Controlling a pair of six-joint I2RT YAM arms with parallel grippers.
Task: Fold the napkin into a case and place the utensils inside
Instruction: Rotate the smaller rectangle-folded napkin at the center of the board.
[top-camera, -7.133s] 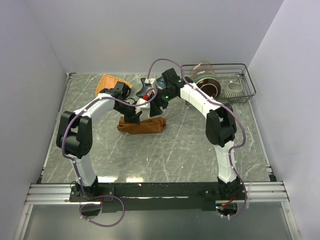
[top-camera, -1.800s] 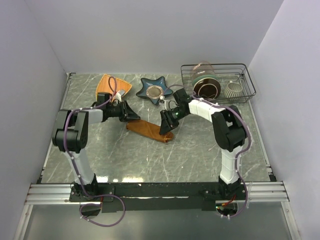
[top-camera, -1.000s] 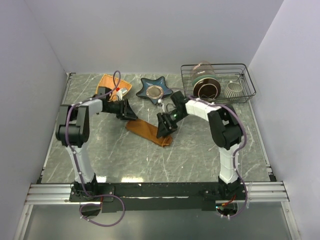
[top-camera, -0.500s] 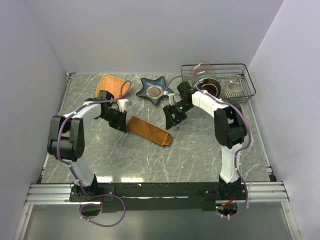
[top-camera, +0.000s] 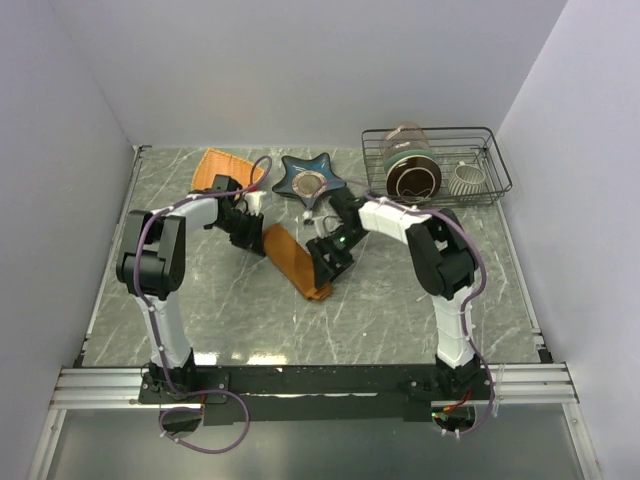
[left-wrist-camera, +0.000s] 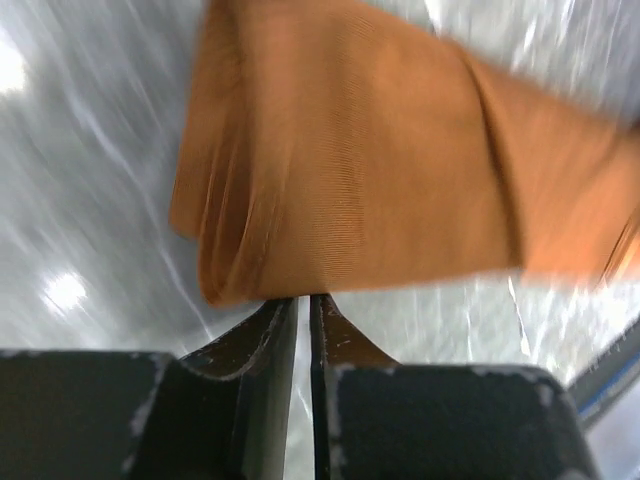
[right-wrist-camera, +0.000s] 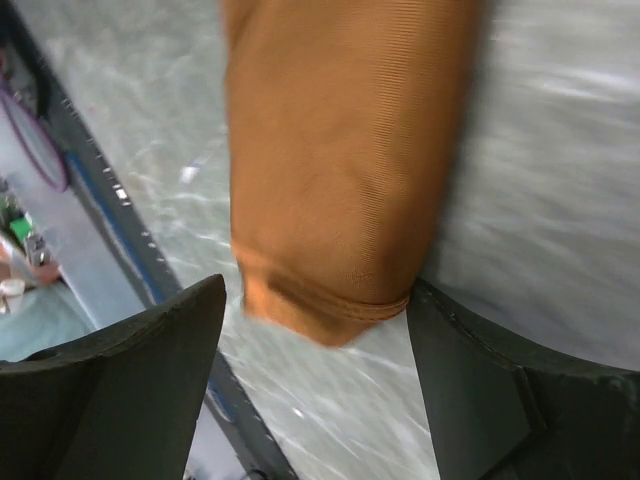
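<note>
Left wrist: my left gripper rests shut against the rust-orange folded cloth case, right gripper spread astride it; tugging could unfold it.

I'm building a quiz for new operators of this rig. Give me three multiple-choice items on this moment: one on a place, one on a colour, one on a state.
1. Where does the folded napkin lie?
A. in the wire rack
B. flat on the table
C. on the woven plate

2. What colour is the star-shaped dish?
A. white
B. dark blue
C. orange

3. How does the right gripper stand?
A. open, fingers either side of the napkin's end
B. shut on a spoon
C. out of view

Key:
1. B, the top view shows it lying on the marbled surface.
2. B, its points are dark blue.
3. A, the right wrist view shows wide-apart fingers flanking the napkin.
</note>
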